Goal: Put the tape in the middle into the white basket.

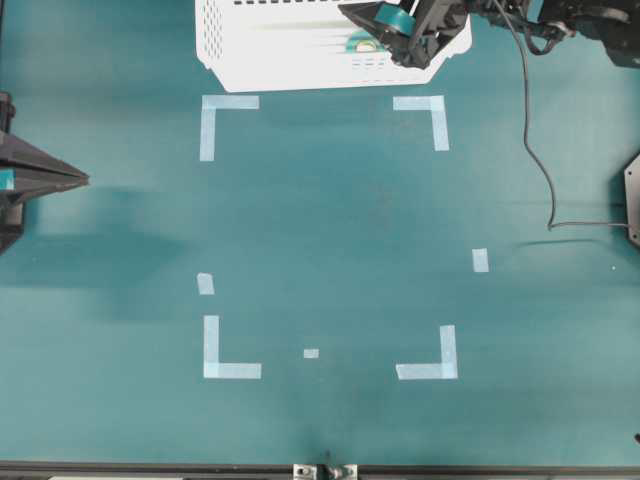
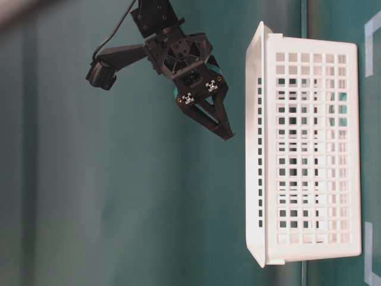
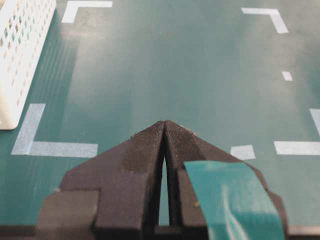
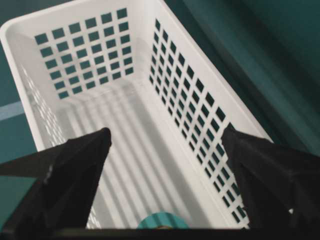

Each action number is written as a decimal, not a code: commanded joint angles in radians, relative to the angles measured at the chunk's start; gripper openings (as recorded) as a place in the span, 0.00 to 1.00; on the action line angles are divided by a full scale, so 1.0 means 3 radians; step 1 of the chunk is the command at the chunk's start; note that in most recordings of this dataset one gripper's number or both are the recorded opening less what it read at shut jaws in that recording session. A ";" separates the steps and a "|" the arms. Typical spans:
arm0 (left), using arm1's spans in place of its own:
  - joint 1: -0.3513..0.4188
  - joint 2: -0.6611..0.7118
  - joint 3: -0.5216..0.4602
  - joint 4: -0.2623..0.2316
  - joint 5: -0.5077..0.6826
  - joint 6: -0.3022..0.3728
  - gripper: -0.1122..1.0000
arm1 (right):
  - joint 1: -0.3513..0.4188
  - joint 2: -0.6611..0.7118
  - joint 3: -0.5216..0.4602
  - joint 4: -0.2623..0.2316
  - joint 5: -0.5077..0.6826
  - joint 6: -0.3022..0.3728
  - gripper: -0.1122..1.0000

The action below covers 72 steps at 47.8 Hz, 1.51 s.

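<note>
Overhead view, tape (image 1: 362, 45) inside white basket (image 1: 240, 50), corner marks (image 1: 222, 115) below

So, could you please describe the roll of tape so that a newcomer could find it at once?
Find the white basket at the top edge of the green table. Inside it, under the open right pincer, lies the tape: a small teal ring, unlike the flat pale strips stuck on the table.
</note>
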<state>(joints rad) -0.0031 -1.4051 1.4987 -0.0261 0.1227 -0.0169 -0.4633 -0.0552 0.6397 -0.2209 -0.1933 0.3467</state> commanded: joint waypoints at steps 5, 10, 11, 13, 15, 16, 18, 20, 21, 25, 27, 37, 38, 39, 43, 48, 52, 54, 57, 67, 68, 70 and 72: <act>-0.0005 0.0026 -0.0036 0.0000 -0.0031 0.0005 0.00 | 0.0020 -0.0056 -0.0046 0.0000 -0.0026 0.0010 0.99; -0.0005 0.0026 -0.0036 -0.0005 -0.0031 0.0005 0.00 | 0.0061 -0.0087 -0.0020 0.0000 -0.0026 0.0015 0.99; -0.0005 0.0026 -0.0036 0.0000 -0.0031 0.0005 0.00 | 0.0077 -0.0097 -0.0015 -0.0005 -0.0026 0.0015 0.99; -0.0005 0.0026 -0.0036 0.0000 -0.0031 0.0005 0.00 | 0.0112 -0.0118 -0.0005 0.0000 -0.0026 0.0015 0.99; -0.0005 0.0026 -0.0036 0.0000 -0.0031 0.0005 0.00 | 0.0148 -0.0138 -0.0005 -0.0005 -0.0026 0.0015 0.99; -0.0005 0.0031 -0.0036 -0.0005 -0.0031 0.0005 0.00 | 0.0184 -0.0148 0.0005 -0.0005 -0.0031 0.0015 0.99; -0.0005 0.0026 -0.0036 0.0000 -0.0031 0.0005 0.00 | 0.0220 -0.0169 0.0015 0.0000 -0.0041 0.0015 0.99; -0.0005 0.0026 -0.0036 -0.0005 -0.0031 0.0005 0.00 | 0.0261 -0.0184 0.0031 0.0000 -0.0041 0.0015 0.99; -0.0005 0.0026 -0.0036 -0.0005 -0.0031 0.0005 0.00 | 0.0281 -0.0194 0.0036 -0.0005 -0.0041 0.0010 0.99; -0.0005 0.0026 -0.0036 0.0000 -0.0031 0.0005 0.00 | 0.0363 -0.0220 0.0066 -0.0005 -0.0041 0.0005 0.99; -0.0005 0.0026 -0.0036 0.0000 -0.0031 0.0005 0.00 | 0.0399 -0.0230 0.0082 -0.0010 -0.0041 0.0000 0.99; -0.0005 0.0026 -0.0036 -0.0005 -0.0031 0.0005 0.00 | 0.0639 -0.0286 0.0179 -0.0026 -0.0041 -0.0010 0.99; -0.0005 0.0031 -0.0036 0.0000 -0.0031 0.0005 0.00 | 0.0665 -0.0291 0.0194 -0.0026 -0.0041 -0.0010 0.99; -0.0005 0.0026 -0.0036 -0.0005 -0.0031 0.0005 0.00 | 0.0685 -0.0302 0.0199 -0.0026 -0.0041 -0.0010 0.99; -0.0005 0.0026 -0.0036 -0.0005 -0.0031 0.0005 0.00 | 0.0787 -0.0353 0.0251 -0.0020 -0.0046 -0.0010 0.99; -0.0005 0.0026 -0.0036 0.0000 -0.0031 0.0005 0.00 | 0.0920 -0.0419 0.0343 -0.0020 -0.0107 -0.0020 0.99; -0.0005 0.0026 -0.0036 0.0000 -0.0031 0.0005 0.00 | 0.0992 -0.0470 0.0440 -0.0026 -0.0189 -0.0020 0.99; -0.0005 0.0026 -0.0036 0.0000 -0.0031 0.0005 0.00 | 0.1018 -0.0501 0.0496 -0.0026 -0.0245 -0.0020 0.99; -0.0005 0.0026 -0.0036 -0.0005 -0.0031 0.0005 0.00 | 0.1023 -0.0547 0.0588 -0.0026 -0.0332 -0.0020 0.99; -0.0005 0.0026 -0.0036 0.0000 -0.0031 0.0005 0.00 | 0.1028 -0.0716 0.0782 -0.0026 -0.0491 -0.0020 0.99; -0.0005 0.0026 -0.0036 -0.0005 -0.0031 0.0005 0.00 | 0.1028 -0.0731 0.0793 -0.0026 -0.0491 -0.0020 0.99; -0.0005 0.0026 -0.0036 0.0000 -0.0031 0.0005 0.00 | 0.1028 -0.0762 0.0818 -0.0026 -0.0491 -0.0026 0.99; -0.0005 0.0026 -0.0036 -0.0005 -0.0031 0.0005 0.00 | 0.1028 -0.0793 0.0844 -0.0026 -0.0486 -0.0026 0.99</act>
<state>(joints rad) -0.0031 -1.4051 1.4987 -0.0261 0.1227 -0.0169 -0.1565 -0.2608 0.8928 -0.2270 -0.3298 0.3405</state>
